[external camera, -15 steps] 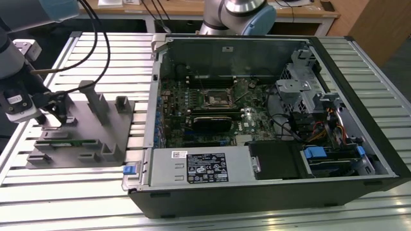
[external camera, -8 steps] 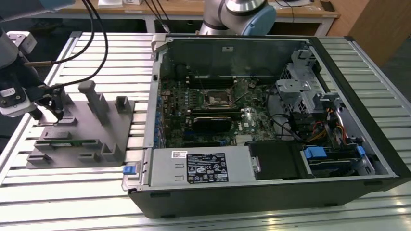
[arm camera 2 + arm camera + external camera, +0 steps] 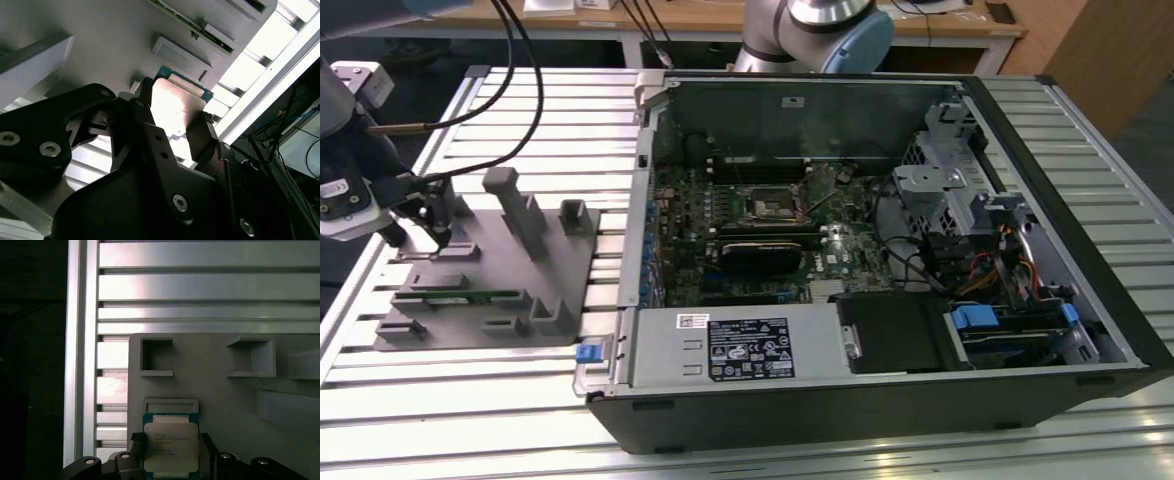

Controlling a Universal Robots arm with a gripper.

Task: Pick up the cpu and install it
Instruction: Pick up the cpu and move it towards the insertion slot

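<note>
The claw (image 3: 416, 238) hangs low over the grey plastic holder (image 3: 480, 265), which lies on the slatted aluminium desk (image 3: 454, 410) directly under it. In the first wrist view the cpu (image 3: 171, 445) sits squarely between the two dark fingers (image 3: 207, 452), silvery top facing up and a thin green edge showing at its far side. The fingers press against two opposite edges of the chip, so the claw is clenched on the cpu. Just beyond the chip, on the holder, is a shallow rectangular frame that the chip partly covers. I cannot tell whether the cpu is already clear of the holder or resting on it.

A long green memory stick (image 3: 460, 297) lies in the holder a little nearer the camera than the claw, untouched.

The open computer case (image 3: 881, 400) lies well apart from the claw, toward the exterior view's right, just beside the holder. Inside it the motherboard (image 3: 707, 230) faces up, and the black square socket (image 3: 774, 205) near its middle has a hollow centre with no chip in it.

As a judgement of progress: the grasp looks made, so the pick-up is at or just past its start. The carry across to the case, the lining up over the socket and the seating of the chip are all left, so most of the task is not yet done.
</note>
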